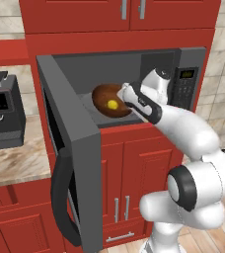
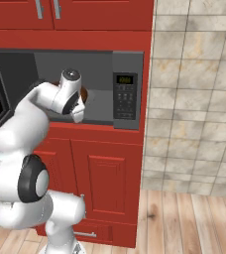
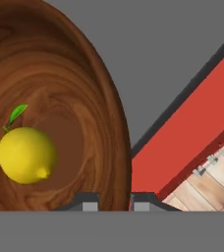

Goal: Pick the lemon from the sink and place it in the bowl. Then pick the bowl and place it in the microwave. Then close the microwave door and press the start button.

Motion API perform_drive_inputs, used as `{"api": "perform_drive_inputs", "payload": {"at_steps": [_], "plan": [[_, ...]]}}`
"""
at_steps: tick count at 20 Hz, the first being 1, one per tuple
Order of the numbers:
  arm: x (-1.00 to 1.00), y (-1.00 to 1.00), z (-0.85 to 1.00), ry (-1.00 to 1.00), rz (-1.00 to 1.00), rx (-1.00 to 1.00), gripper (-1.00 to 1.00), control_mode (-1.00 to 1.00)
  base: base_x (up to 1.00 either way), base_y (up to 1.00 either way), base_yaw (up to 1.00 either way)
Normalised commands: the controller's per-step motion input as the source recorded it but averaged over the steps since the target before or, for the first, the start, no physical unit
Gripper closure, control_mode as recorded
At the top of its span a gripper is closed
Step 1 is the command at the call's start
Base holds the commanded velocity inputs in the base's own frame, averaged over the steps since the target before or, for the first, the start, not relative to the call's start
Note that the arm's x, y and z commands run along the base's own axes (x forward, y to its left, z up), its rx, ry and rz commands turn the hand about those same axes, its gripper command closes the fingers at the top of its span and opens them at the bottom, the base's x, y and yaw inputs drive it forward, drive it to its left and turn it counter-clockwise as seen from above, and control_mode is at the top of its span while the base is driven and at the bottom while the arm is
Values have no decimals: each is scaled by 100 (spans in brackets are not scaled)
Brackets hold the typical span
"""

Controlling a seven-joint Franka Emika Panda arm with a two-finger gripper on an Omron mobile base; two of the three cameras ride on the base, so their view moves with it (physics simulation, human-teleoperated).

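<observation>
Lemon (image 3: 25, 155) lies inside the bowl (image 3: 79, 98), left of centre in the hand view, a green leaf on top. In the left base view the bowl (image 1: 104, 99) sits tilted within the microwave (image 1: 134, 69) cavity at frame centre, microwave door (image 1: 80, 163) swung open toward lower left. The gripper (image 3: 113, 202) has its jaws narrowly closed astride the bowl's rim.

Red cabinets (image 1: 134, 168) fill the frame's centre, upper doors (image 1: 129, 12) with steel handles at the top. Beige stone-tile wall (image 2: 194, 99) on the right, wood plank floor (image 2: 184, 223) at lower right. Marbled tabletop (image 1: 16, 158) at left carries a black appliance (image 1: 3, 113).
</observation>
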Motion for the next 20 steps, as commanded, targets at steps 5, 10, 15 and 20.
{"api": "perform_drive_inputs", "payload": {"at_steps": [5,10,15,20], "plan": [[82,0,-3,1,0,0,100,-100,0,0,0],[77,-7,-8,0,0,0,100,-100,0,0,0],[36,-6,-19,0,-1,0,100,-100,0,0,0],[29,9,-59,0,-2,-1,100,-100,0,0,0]]}}
